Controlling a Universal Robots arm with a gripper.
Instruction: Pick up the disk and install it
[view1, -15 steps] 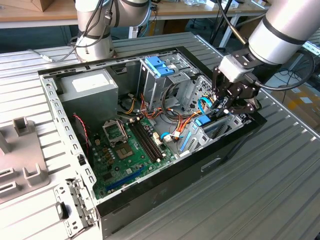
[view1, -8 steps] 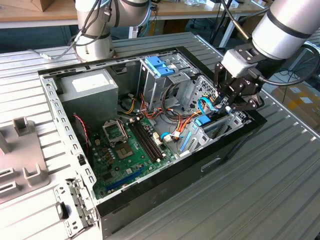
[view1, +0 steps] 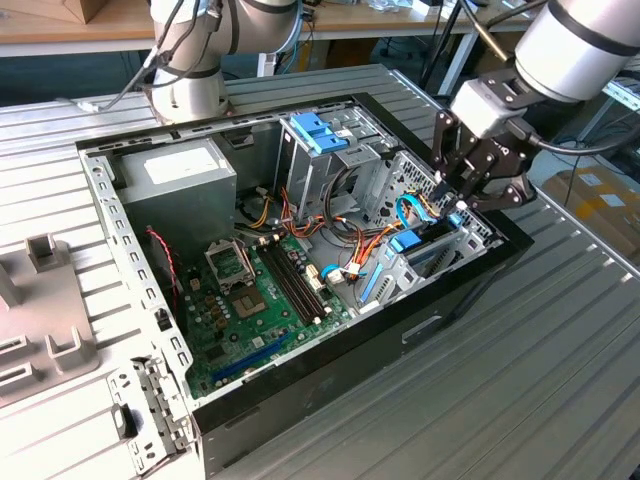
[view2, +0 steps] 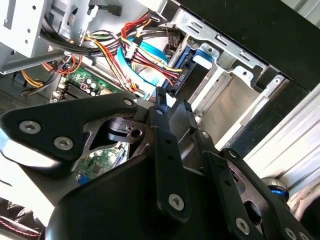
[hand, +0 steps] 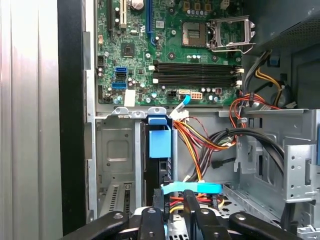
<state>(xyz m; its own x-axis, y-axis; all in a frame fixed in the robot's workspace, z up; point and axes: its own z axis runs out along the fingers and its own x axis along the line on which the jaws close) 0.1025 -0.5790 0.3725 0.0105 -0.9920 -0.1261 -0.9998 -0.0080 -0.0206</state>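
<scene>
The gripper (view1: 462, 205) hangs at the right of the exterior view, over the open case's (view1: 330, 395) near corner bay. Its jaws look part open with nothing between them; fingertips (hand: 191, 200) stand a little apart at the bottom of the first wrist view. The disk (hand: 160, 150) stands on edge in its slot in the drive bay, blue rail tab up, just beyond the fingertips, centre of that frame. Motherboard (view1: 255, 300) lies centre-left; power supply (view1: 180, 180) upper left; the case sits on the table (view1: 520, 380).
</scene>
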